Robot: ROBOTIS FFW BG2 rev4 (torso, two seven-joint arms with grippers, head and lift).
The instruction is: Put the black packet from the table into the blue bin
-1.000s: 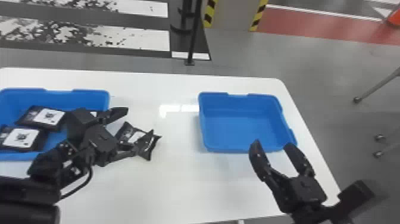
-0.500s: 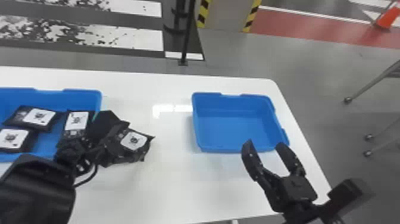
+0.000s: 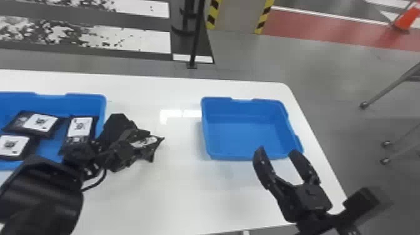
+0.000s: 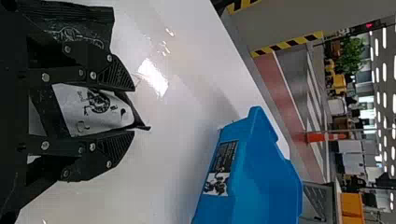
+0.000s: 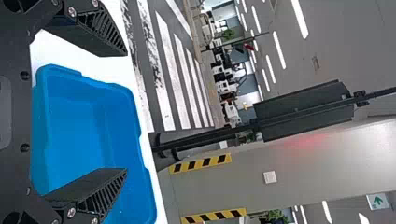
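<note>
In the head view my left gripper [image 3: 132,140] is right of the packet-filled bin, shut on the black packet [image 3: 149,142], whose white label and pointed corner stick out past the fingers. The left wrist view shows the packet [image 4: 95,112] squeezed between both fingers of my left gripper [image 4: 134,110], its label bulging out. An unfilled blue bin [image 3: 250,134] stands on the table to the right; its side [image 4: 247,172] also shows in the left wrist view. Near that bin's front edge my right gripper [image 3: 277,152] is open, and the right wrist view has this gripper [image 5: 126,112] over the bin [image 5: 79,135].
Another blue bin [image 3: 87,99] at the table's left holds several black packets [image 3: 42,123], close beside the left gripper. Bare white table [image 3: 175,181] lies between the two bins. The table's right edge is just beyond the right bin.
My left gripper was spread around the packet on the table and has since shut on it; the packet is now tilted and still low at the table top. The head view has shifted slightly. The right gripper stays open.
</note>
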